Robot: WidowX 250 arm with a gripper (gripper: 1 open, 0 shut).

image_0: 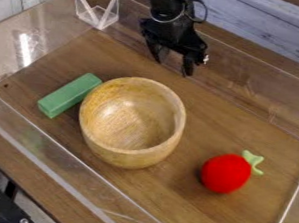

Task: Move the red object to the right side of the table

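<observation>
The red object (228,172) is a small round toy fruit with a green leafy stem, lying on the brown wood-grain table (246,109) near the front right corner. My black gripper (175,58) hangs at the back of the table, well behind the fruit and just past the bowl's far rim. Its fingers point down and stand open with nothing between them.
A wooden bowl (132,120) sits in the middle of the table. A green rectangular block (70,93) lies to its left. Low clear acrylic walls (53,159) edge the tabletop, and a small clear stand (97,10) sits at the back left.
</observation>
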